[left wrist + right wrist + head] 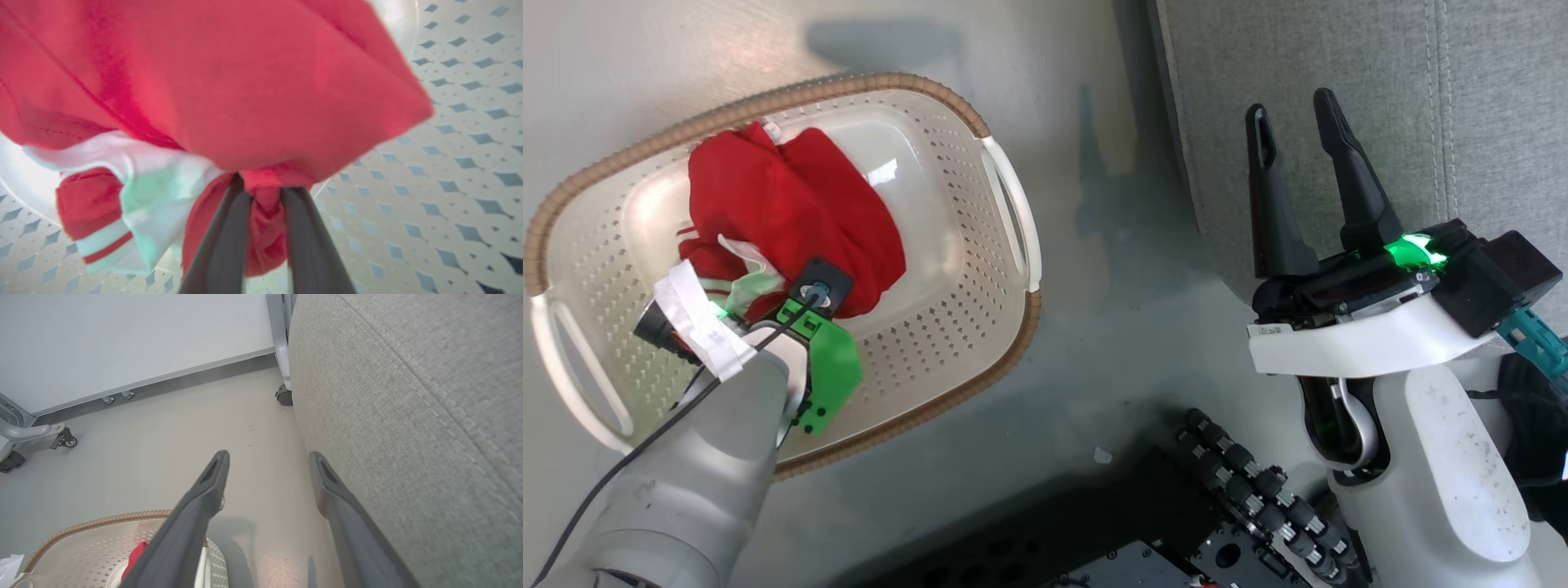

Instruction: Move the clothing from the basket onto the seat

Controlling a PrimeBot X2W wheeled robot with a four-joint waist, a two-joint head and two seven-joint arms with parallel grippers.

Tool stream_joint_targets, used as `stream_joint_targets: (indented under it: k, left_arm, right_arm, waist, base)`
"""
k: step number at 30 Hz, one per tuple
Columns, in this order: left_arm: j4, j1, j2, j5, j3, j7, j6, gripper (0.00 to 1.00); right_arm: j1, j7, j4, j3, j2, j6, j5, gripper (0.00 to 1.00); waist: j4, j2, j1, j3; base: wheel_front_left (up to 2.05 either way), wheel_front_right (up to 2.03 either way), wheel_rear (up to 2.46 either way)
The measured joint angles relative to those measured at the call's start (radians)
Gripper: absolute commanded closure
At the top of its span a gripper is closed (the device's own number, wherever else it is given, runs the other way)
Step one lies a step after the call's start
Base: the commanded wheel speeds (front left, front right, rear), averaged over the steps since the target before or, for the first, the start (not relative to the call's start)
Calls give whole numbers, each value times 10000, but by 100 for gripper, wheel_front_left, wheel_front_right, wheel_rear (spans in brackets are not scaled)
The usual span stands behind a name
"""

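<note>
The clothing (792,212), red with white trim, lies bunched in the middle of the cream perforated basket (980,131) on the floor. My left arm reaches down into the basket. In the left wrist view my left gripper (265,185) is shut on a pinched fold of the clothing (245,81), with the basket wall (470,143) behind it. My right gripper (1292,106) is open and holds nothing, its fingers raised against the front of the grey seat (1437,122). The right wrist view shows that gripper (269,455) beside the seat (408,416), above the basket rim (102,522).
The basket stands on a pale grey floor (1111,310) left of the seat. My dark base with a black cable chain (1241,482) is at the bottom. A wheeled grey frame leg (41,430) and a caster (284,396) stand by the far wall.
</note>
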State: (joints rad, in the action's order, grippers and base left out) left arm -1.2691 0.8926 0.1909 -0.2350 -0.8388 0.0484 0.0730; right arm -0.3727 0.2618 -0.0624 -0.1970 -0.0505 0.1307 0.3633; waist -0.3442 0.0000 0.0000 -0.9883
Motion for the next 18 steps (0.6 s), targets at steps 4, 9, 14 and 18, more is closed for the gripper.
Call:
stream_joint_targets:
  k: [4, 9, 14, 18]
  left_arm:
    - [113, -173, -234, -125, 23, 585, -19, 100]
    - [299, -546, -568, -399, 155, 1317, -19, 100]
    - [591, -968, -872, -779, 343, 1831, -12, 100]
    - [1001, -1333, -1043, -1089, 585, 2027, -79, 100]
  right_arm:
    - [98, 0, 44, 140, 4, 0, -265, 0]
    - [349, 0, 150, 337, 8, 0, -617, 0]
    - [687, -2, 286, 518, 4, 0, -1035, 0]
    - [993, -2, 305, 587, -92, 0, -1256, 0]
  waist:
    - [145, 0, 0, 412]
    - [378, 0, 0, 1032]
    - [668, 0, 0, 1780]
    - [913, 0, 0, 2413]
  base:
    - [0, 0, 0]
    - [0, 0, 0]
    - [0, 0, 0]
    - [0, 0, 0]
